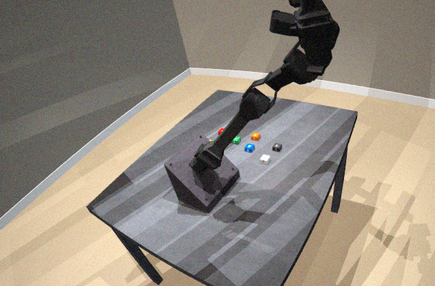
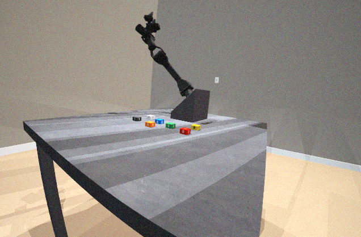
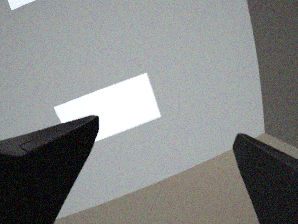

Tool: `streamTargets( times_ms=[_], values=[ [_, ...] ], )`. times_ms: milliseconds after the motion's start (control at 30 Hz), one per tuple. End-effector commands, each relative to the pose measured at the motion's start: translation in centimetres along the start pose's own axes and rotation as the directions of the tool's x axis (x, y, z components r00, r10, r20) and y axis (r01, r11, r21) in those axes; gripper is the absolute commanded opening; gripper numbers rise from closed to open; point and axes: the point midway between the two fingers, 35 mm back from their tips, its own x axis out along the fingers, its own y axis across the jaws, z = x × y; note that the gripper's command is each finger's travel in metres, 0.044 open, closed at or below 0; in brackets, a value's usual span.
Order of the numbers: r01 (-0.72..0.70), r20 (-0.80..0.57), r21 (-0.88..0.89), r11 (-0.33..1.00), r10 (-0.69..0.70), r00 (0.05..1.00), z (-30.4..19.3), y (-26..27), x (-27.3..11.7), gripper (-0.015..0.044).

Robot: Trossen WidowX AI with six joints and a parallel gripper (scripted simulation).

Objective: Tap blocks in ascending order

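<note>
My gripper (image 3: 168,132) is open and empty, raised far above the table and pointing up at the ceiling in the wrist view. Seven small blocks lie on the table: red (image 1: 221,130) (image 2: 185,131), yellow (image 1: 211,140) (image 2: 196,127), green (image 1: 236,139) (image 2: 170,125), orange (image 1: 256,136) (image 2: 150,124), blue (image 1: 249,148) (image 2: 159,121), black (image 1: 277,147) (image 2: 137,118) and white (image 1: 265,159) (image 2: 150,117). The printed digits are too small to read surely. The arm partly hides the red and yellow blocks in the top view.
The dark wedge-shaped base (image 1: 185,185) (image 2: 199,105) of the arm stands on the grey table (image 1: 153,219) (image 2: 161,170), beside the blocks. The arm leans out high over the blocks.
</note>
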Motion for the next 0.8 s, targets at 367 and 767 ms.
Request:
streamTargets(
  times_ms=[367, 767],
  values=[
    [0.585, 0.070, -0.239, 0.775, -0.587, 0.806, 2.9, -16.1, -7.1, 0.0400],
    [0.789, 0.004, -0.549, 0.275, -0.944, 0.331, 0.7, -25.3, -23.8, 0.0400]
  ],
)
